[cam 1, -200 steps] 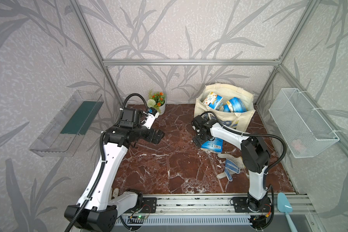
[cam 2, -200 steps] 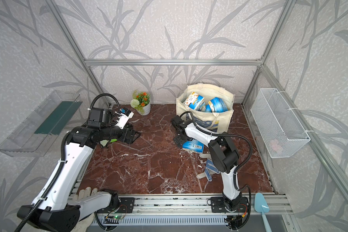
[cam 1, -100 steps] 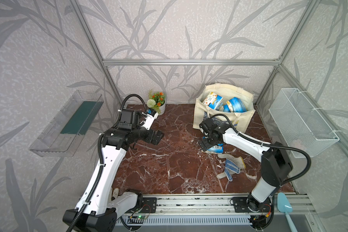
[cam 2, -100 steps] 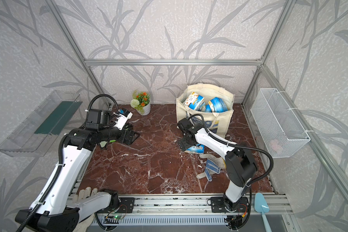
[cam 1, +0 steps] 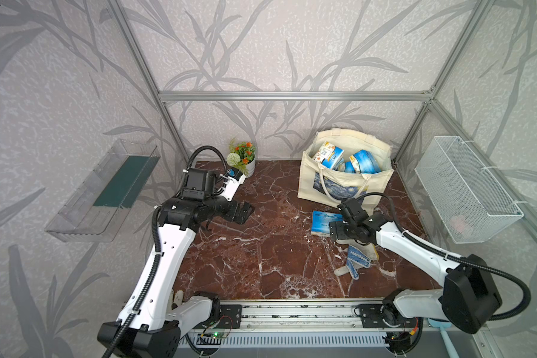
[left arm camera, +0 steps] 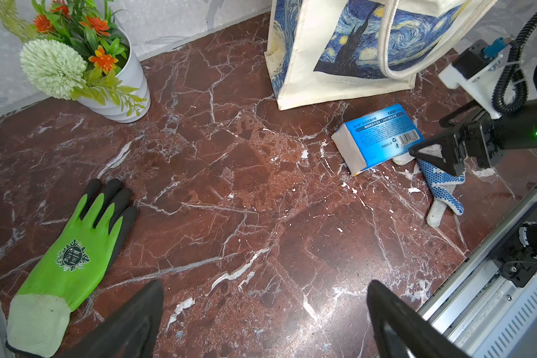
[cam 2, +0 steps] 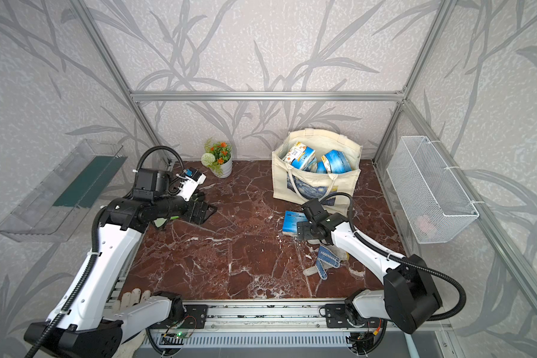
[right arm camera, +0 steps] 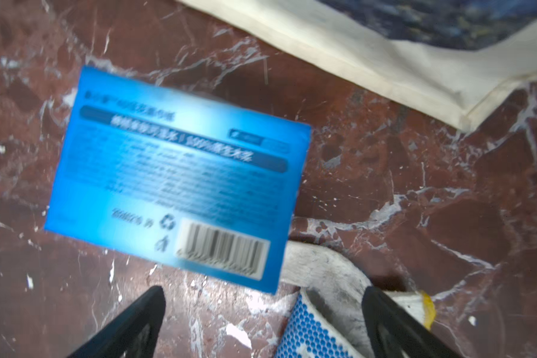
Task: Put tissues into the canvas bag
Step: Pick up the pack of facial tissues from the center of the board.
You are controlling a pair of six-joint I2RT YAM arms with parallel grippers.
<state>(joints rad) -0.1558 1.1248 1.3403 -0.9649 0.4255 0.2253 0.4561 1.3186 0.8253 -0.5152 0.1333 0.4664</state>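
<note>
Blue tissue pack lies on the desk just beside the canvas bag, not yet in, as the right claw backs off it, spread wide and empty, left claw gaping idle too, so a fresh grab looks needed.

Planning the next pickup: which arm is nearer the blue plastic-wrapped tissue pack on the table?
Right. The right arm hovers beside the blue tissue pack, jaws open; the left arm is across the table.
</note>
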